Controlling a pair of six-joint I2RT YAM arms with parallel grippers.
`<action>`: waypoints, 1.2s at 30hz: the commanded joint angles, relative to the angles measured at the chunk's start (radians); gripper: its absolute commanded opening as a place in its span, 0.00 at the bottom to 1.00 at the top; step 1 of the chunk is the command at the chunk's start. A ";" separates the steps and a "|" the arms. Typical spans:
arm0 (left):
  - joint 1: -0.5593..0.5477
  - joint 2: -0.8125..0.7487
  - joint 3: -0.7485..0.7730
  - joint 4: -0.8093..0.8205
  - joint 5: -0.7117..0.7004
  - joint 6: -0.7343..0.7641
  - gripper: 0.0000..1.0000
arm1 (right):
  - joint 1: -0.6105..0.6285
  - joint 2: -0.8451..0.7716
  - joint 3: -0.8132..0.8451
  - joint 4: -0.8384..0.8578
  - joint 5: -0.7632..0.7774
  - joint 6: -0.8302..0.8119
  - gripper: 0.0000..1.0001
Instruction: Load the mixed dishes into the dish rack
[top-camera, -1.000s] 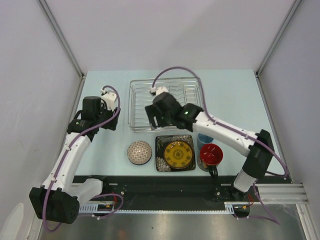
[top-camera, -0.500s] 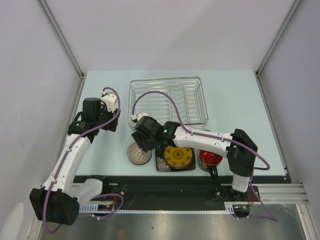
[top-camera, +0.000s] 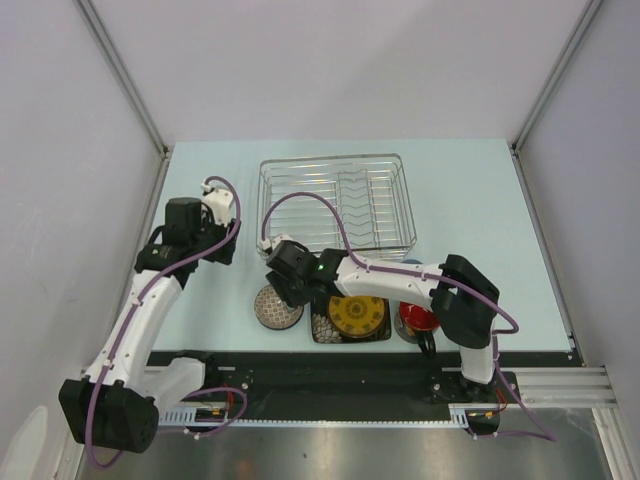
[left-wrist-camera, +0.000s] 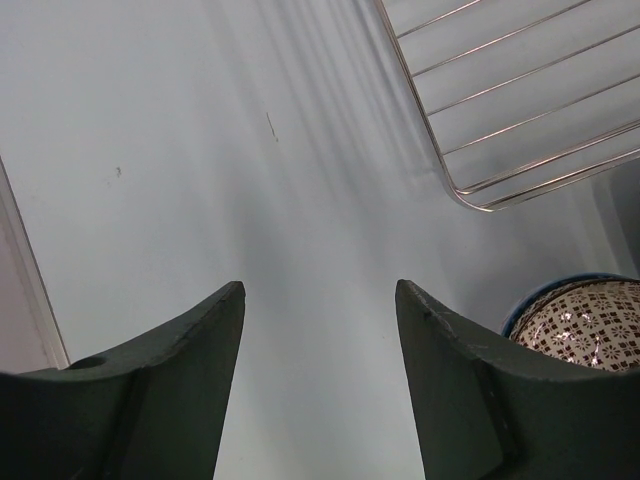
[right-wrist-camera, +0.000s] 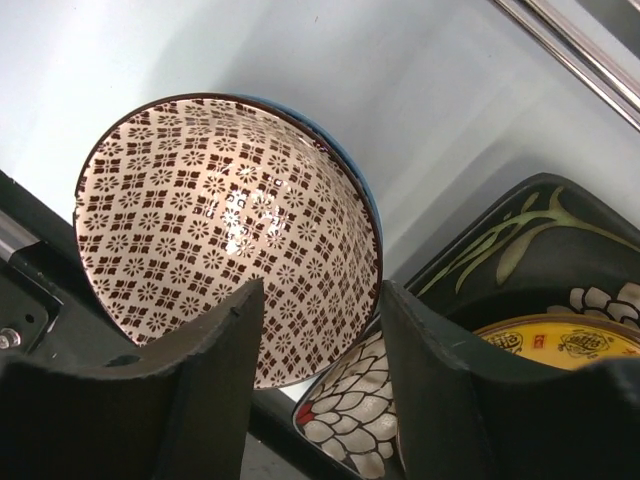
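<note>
Bowl (right-wrist-camera: 210, 200) sits just left of the plate (right-wrist-camera: 530, 250), outside the dish rack (top-camera: 335, 160), its plate-side rim between the right gripper (right-wrist-camera: 320, 300)'s wide-apart jaws, so right arm is nearer; left gripper (left-wrist-camera: 320, 300) likewise wide, empty.

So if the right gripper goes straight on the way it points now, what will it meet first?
Most likely the patterned bowl: its rim lies just ahead of the right gripper, between the open fingers, though depth is hard to judge.
</note>
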 joint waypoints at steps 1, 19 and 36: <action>0.009 -0.021 -0.013 0.042 -0.001 0.006 0.67 | 0.001 0.011 0.002 0.036 -0.011 -0.012 0.50; 0.009 -0.009 -0.039 0.064 0.015 -0.009 0.67 | -0.002 -0.036 0.002 -0.003 0.050 -0.018 0.13; 0.008 -0.007 -0.053 0.072 0.010 -0.006 0.68 | -0.001 -0.094 0.103 -0.082 0.091 -0.054 0.00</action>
